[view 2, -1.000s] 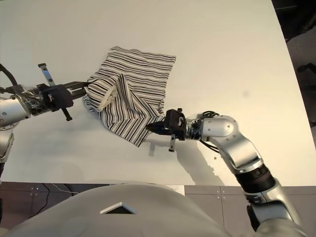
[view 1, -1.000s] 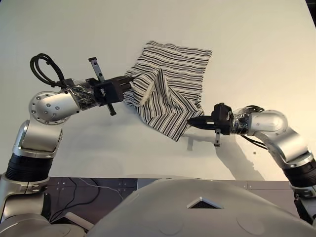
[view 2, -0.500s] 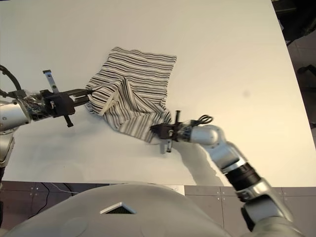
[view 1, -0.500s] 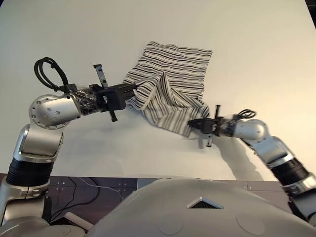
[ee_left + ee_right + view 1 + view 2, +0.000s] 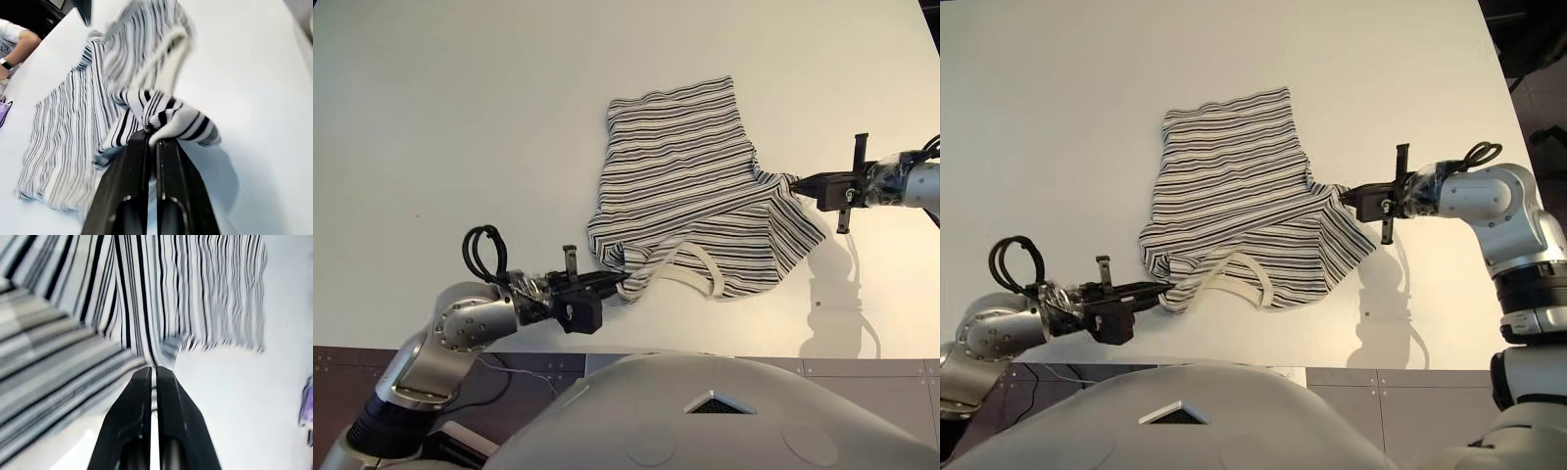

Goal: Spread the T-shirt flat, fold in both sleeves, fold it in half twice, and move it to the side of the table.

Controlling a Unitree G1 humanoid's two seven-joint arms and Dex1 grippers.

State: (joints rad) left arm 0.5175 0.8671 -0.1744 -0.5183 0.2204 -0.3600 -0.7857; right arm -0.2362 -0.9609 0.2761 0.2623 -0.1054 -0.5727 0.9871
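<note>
The black-and-white striped T-shirt [image 5: 690,186] lies stretched out on the white table [image 5: 460,117], its white neckband [image 5: 690,264] looping toward the near edge. My left gripper [image 5: 619,281] is low at the table's near edge, shut on a bunched corner of the T-shirt [image 5: 171,120]. My right gripper [image 5: 796,179] is off the shirt's right side, shut on a pinch of the striped cloth [image 5: 164,345], which pulls into a point there. The shirt's far hem [image 5: 1229,103] lies flat, away from both grippers.
The table's front edge [image 5: 754,354] runs just below the left gripper. Wide bare tabletop lies left of and beyond the shirt. A person's arm [image 5: 17,41] shows past the table's far side in the left wrist view.
Both grippers kept hold of the shirt and pulled apart: the left swung down toward the near edge, the right went out to the right. The bunched shirt has opened out wider.
</note>
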